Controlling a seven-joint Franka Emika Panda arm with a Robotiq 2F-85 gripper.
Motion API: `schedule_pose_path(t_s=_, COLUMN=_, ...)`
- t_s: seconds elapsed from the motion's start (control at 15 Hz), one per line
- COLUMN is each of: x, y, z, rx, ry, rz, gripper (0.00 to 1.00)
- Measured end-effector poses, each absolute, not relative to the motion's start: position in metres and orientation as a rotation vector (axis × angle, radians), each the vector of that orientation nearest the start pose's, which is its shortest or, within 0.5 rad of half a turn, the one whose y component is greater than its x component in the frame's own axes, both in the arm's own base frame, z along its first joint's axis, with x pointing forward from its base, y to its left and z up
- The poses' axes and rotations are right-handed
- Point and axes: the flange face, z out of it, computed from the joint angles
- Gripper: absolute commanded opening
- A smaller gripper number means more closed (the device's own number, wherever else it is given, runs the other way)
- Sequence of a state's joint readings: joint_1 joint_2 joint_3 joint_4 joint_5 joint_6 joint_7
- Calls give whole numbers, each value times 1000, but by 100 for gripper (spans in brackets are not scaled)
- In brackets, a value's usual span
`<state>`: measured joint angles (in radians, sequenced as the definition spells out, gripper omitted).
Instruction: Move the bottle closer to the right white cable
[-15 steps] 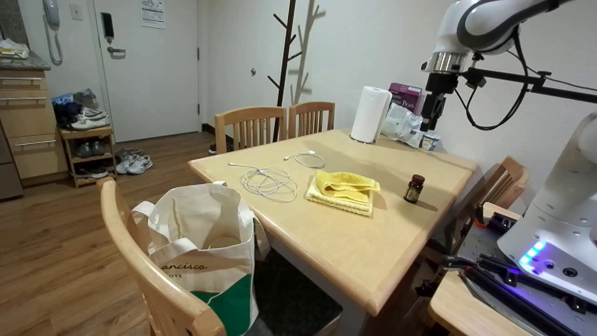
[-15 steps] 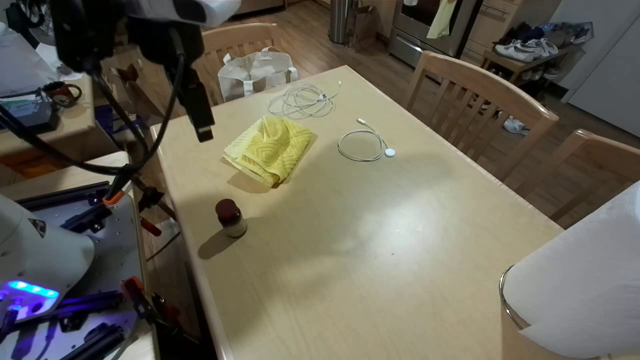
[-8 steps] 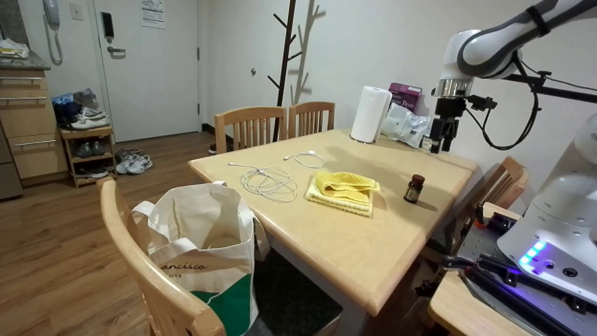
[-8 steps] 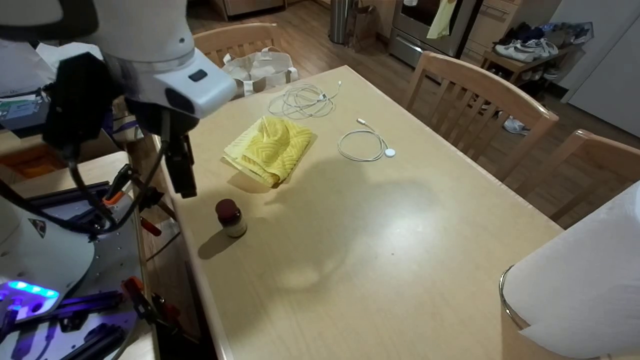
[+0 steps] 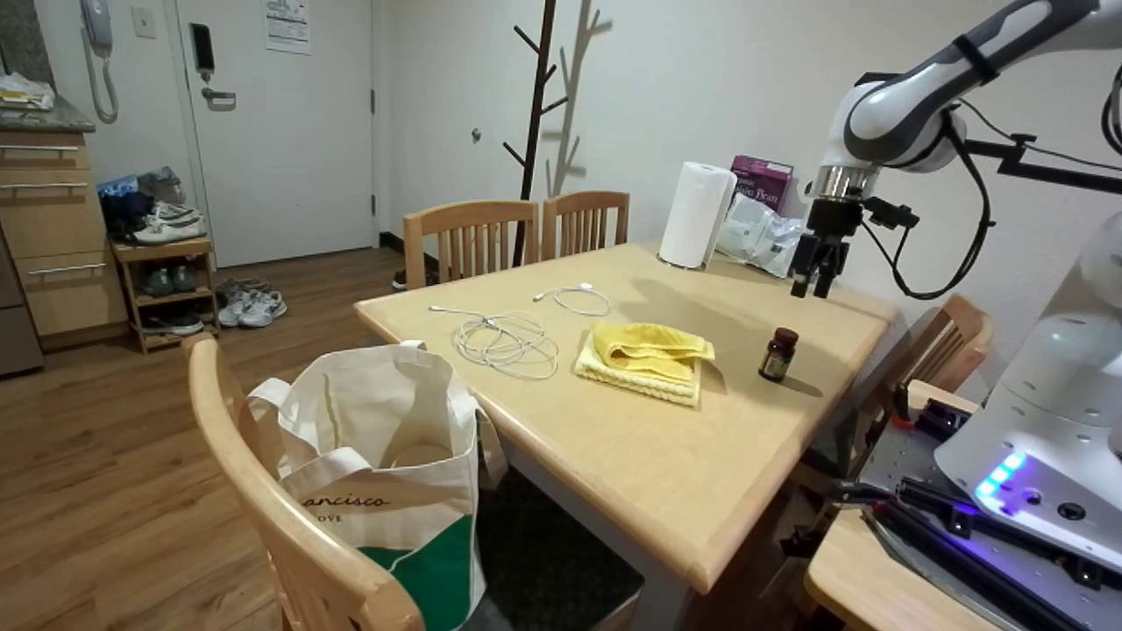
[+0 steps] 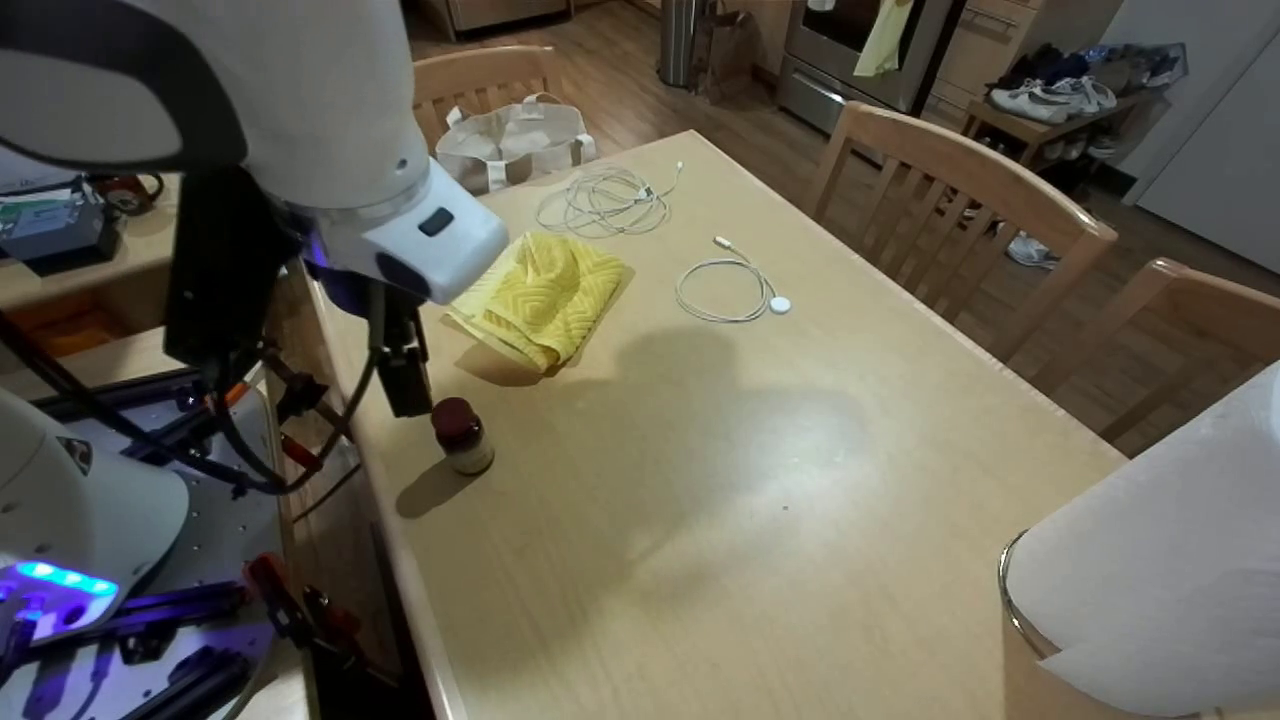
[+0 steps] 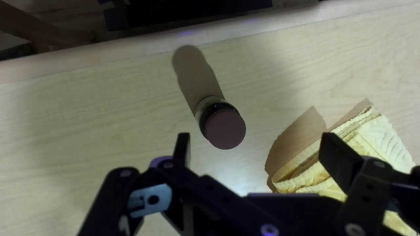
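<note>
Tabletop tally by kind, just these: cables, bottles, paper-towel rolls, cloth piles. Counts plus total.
Bigger white cable plus smaller white cable: 2
Bottle: 1
Paper-towel roll: 1
Yellow cloth pile: 1
Total: 5

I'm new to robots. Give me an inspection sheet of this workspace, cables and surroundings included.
Surface: pale tabletop, patch of glare.
Job's things: dark bottle, upright, not held.
Clutter: folded yellow cloth; white paper roll, standing.
End effector: open above the tabletop, holding nothing.
Cables: white tangle and smaller white loop on the tabletop; black cable hanging at the robot arm.
Surroundings: wooden chairs, tote bag beside the tabletop.
</note>
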<state>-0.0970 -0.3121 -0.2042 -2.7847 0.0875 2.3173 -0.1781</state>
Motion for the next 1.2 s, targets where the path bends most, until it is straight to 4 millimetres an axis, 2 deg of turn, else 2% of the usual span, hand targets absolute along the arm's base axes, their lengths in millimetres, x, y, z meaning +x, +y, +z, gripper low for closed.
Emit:
schedule_pose_path(t_s=0.4, x=353, y=-97, z=254, rx=-3022, ry=141, rz=142, gripper=100)
schedule_pose_path(t_s=0.73, x=361, y=-87, z=238, rx=-3065, ry=32, rz=119, gripper=100)
schedule_pose_path(t_s=1.0, x=360, y=-87, z=222, rx=-3108, ry=-65, rz=175, gripper=100)
schedule_pose_path(t_s=1.2, x=356, y=-94, z=216, rx=-3119, ry=-62, rz=210, gripper=100)
